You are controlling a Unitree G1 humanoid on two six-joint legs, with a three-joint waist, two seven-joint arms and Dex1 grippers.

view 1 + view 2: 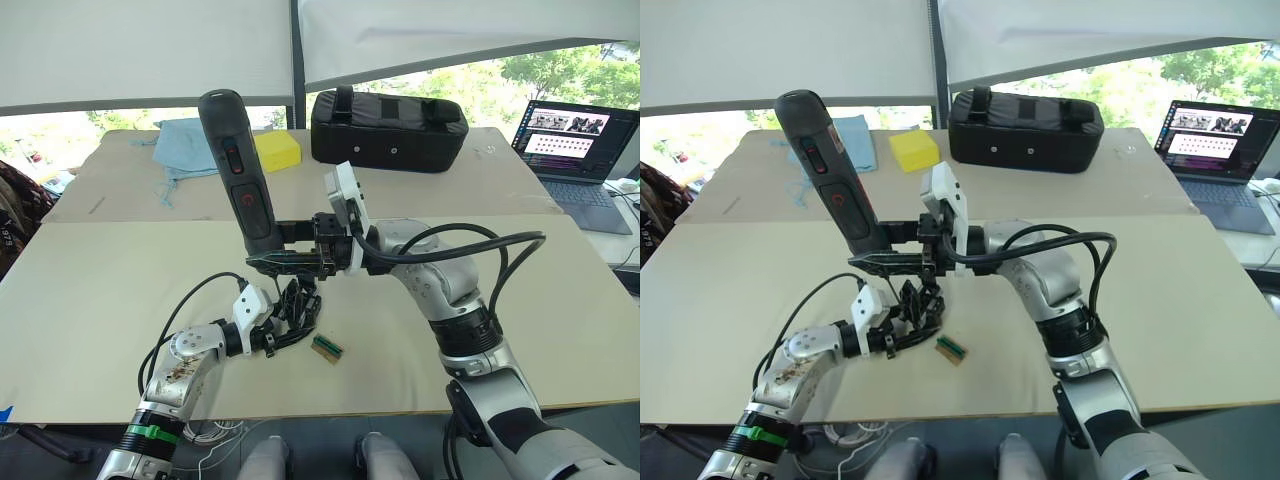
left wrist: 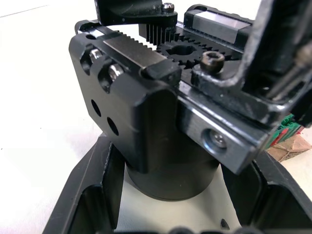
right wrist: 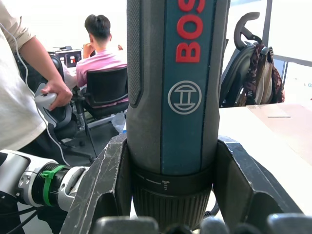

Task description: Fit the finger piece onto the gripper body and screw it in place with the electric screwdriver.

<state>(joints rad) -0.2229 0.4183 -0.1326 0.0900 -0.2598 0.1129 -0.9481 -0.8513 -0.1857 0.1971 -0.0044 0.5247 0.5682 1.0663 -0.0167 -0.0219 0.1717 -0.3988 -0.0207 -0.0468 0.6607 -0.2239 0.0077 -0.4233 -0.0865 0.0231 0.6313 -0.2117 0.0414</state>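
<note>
The right gripper [image 1: 285, 262] pinches the electric screwdriver [image 1: 240, 180], tilted, directly over the gripper body [image 1: 296, 305] at the near middle of the table. The left gripper [image 1: 283, 328] clamps the body's round base. If the bit misses the screw, it may slip sideways.

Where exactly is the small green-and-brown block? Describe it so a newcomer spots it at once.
Start at the big pale table and look to its near edge, between the robot's two arms. Just to the right of the left pincer, which grips the black gripper body, the block lies flat and alone. Its green top sets it apart from the black parts beside it.
</note>
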